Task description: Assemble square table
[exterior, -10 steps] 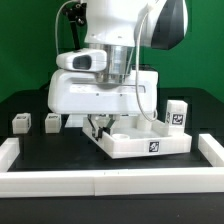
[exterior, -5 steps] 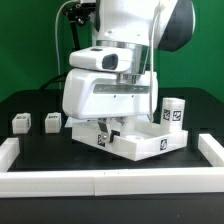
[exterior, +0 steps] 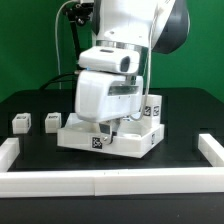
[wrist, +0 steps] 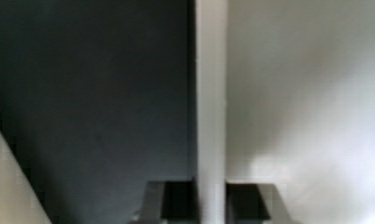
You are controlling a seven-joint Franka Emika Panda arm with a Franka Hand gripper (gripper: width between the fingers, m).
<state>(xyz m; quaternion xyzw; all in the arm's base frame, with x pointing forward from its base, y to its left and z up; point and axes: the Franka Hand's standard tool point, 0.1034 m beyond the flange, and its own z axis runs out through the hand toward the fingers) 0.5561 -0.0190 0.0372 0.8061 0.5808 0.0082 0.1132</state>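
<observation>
Black work surface (exterior: 30, 100), green backdrop (exterior: 25, 45) behind it, and we start at the exterior view's left, where the white border rail (exterior: 8, 150) turns its corner. Next along we find the first leg block (exterior: 19, 123) and the second leg block (exterior: 52, 122), lying on their sides, side by side and clear of the arm.

Now the middle, and here is the news: the square tabletop slab (exterior: 135, 145) has swung round. A second ago it lay further toward the exterior view's right, squarer to us. Now it has slid left and turned, so a corner points our way, a tag (exterior: 97, 143) shows on its left-hand wall, and its left end sits near the second leg block.

The gripper (exterior: 112, 127) is down astride the raised rim. The wrist view settles the grip: we see dark fingers (wrist: 170, 200) on either side of a thin white wall, jaws clamped tight on the slab's rim. It has held on right through the turn, so this is the arm dragging the slab, not a slip.

Further right, a third leg block (exterior: 155, 108) stands at the slab's far corner. It has moved along with the slab. The right-hand rail (exterior: 212, 148) closes the scene.

We judge this a repositioning step to bring a corner within reach for a leg. We see one leg fitted, so the assembly looks early.
</observation>
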